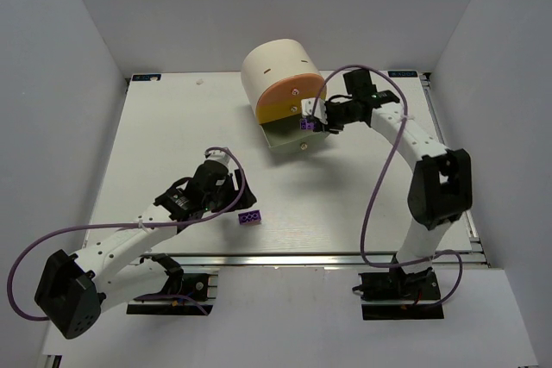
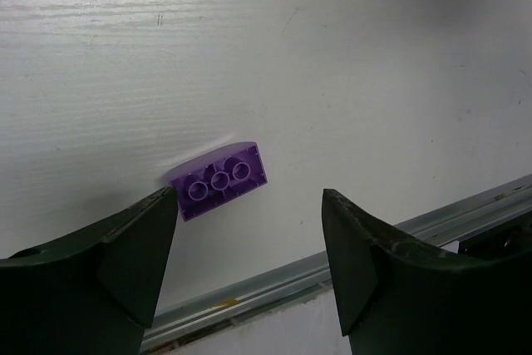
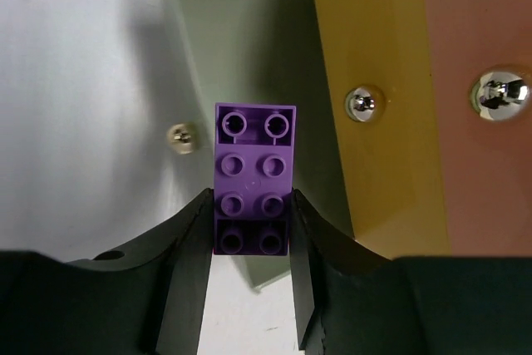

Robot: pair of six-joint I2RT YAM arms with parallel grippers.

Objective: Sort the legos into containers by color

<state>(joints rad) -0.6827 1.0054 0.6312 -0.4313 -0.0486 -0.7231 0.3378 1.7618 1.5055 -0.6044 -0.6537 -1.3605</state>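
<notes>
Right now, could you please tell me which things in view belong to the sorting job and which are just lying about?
Job: held purple lego, right gripper; loose purple lego, left gripper; orange drawer, yellow drawer, grey-green drawer, cream cabinet.
Just there: purple cables, table-edge rail.

The left arm (image 1: 121, 250) and right arm (image 1: 409, 134) were white with black joints and looping purple cables (image 1: 362, 226).

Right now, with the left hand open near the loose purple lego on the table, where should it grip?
Take the purple lego by its long sides, from straight above: it lies flat, hollow side up. The left hand would probably need turning first.
</notes>
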